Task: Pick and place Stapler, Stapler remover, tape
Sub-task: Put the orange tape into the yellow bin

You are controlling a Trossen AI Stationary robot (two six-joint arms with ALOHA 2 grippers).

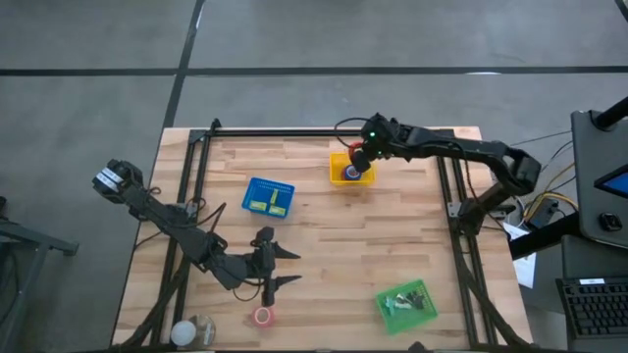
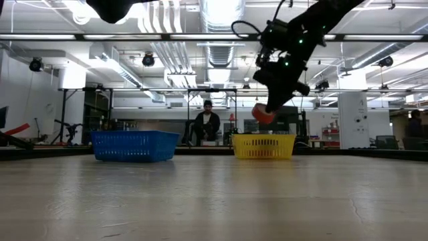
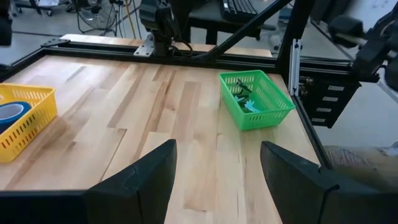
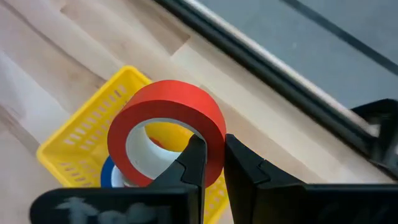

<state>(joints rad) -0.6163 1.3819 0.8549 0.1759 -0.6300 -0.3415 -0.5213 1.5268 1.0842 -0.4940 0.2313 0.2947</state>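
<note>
The right gripper (image 4: 211, 163) pinches a red tape roll (image 4: 168, 127) above the yellow basket (image 4: 74, 149) — placing step. Next, I judge, lower and release. The left gripper (image 3: 217, 168) waits — fingers spread, empty.

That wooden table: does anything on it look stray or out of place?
Perhaps one thing: a red tape roll with a pale centre lies loose on the wooden table, outside every basket, near the left gripper. Nothing looks spilled or damaged.

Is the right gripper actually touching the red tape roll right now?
Touching. The right wrist view shows the right gripper pinching the wall of the red tape roll between its fingers, above the yellow basket.
</note>
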